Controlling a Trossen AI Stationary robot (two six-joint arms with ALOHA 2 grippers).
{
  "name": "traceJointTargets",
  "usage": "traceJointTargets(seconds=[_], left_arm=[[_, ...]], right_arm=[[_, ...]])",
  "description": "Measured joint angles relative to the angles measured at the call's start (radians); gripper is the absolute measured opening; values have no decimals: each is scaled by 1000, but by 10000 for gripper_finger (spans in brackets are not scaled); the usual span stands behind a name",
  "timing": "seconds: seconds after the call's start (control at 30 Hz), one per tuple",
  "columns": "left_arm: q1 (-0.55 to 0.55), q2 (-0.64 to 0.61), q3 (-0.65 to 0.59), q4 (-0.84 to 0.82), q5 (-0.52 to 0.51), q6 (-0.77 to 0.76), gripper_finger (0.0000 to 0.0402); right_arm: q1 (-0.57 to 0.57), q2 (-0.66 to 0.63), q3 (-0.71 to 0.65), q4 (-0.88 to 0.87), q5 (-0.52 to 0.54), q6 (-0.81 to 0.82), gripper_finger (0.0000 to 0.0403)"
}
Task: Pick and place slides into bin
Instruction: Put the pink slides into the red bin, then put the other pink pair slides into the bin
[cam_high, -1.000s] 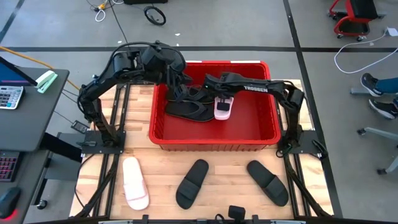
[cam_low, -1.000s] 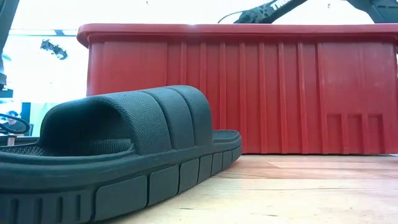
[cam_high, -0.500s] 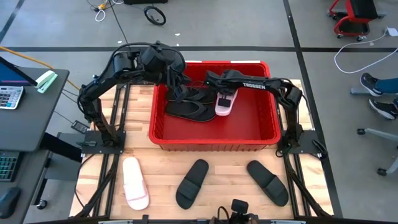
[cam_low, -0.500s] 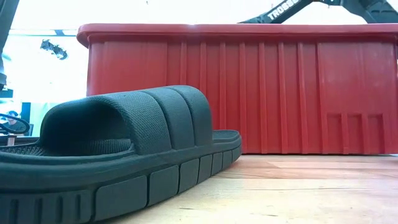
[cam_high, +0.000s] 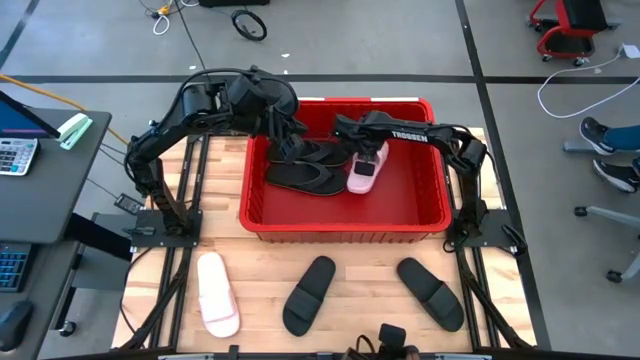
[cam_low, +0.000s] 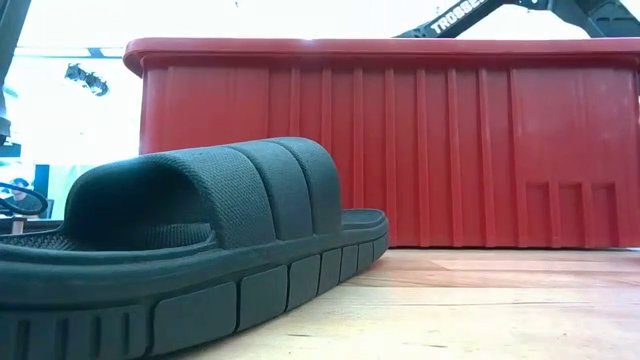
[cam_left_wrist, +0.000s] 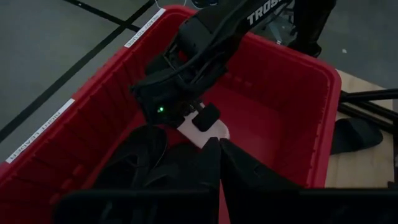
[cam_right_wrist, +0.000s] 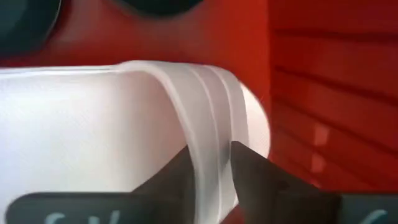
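While the right gripper (cam_high: 366, 160) opens around the strap of 1 pale pink slide (cam_high: 362, 173) inside the red bin (cam_high: 343, 229), fingers letting go of the thin strap edge, the slide rests beside 2 black flip-flops (cam_high: 305, 175) on the bin floor. Left gripper (cam_high: 283, 148) sits high over those flip-flops; whether it is gripping anything, cannot tell. Still on the table (cam_high: 260, 270): 1 pink slide (cam_high: 216, 294), 2 black slides (cam_high: 309, 293). Judgement: foam slides look light, soft and grippy. Strap flexes under a pinch, so the sole will swing. Best hold is the broad strap's middle or edge, not the thick sole.
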Motion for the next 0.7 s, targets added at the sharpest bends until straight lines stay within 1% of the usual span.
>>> traceJointTargets(seconds=[0.1, 0.33, 0.5, 0.7], left_arm=[[0, 0, 0, 0, 0, -13, 8], [0, 0, 0, 1, 0, -58, 19], [-1, 1, 0, 1, 0, -73, 14], [-1, 1, 0, 5, 0, -73, 7]], right_arm=[[0, 0, 0, -38, 0, -13, 124], [0, 0, 0, -5, 3, -146, 157], [14, -21, 0, -23, 9, -116, 162], [47, -120, 0, 2, 5, -122, 157]])
